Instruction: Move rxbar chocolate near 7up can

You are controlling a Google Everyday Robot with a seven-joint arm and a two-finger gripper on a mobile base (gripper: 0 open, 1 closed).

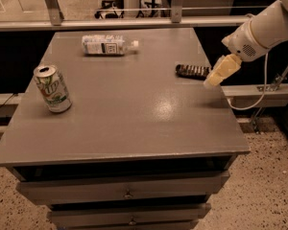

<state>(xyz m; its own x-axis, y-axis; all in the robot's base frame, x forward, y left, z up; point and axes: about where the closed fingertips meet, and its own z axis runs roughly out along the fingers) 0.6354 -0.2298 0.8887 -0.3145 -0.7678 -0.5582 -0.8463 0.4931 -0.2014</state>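
The rxbar chocolate (192, 71), a flat dark bar, lies near the right edge of the grey table (134, 109). The 7up can (52, 88) stands upright near the table's left edge, far from the bar. My gripper (219, 73), with pale yellowish fingers on a white arm, hangs over the table's right edge just right of the bar, its tip above the bar's right end. It holds nothing.
A clear plastic bottle (108, 45) with a white label lies on its side at the table's back. Drawers (127, 190) are under the tabletop. A rail and glass partition (134, 18) run behind; a cable (259, 92) hangs at right.
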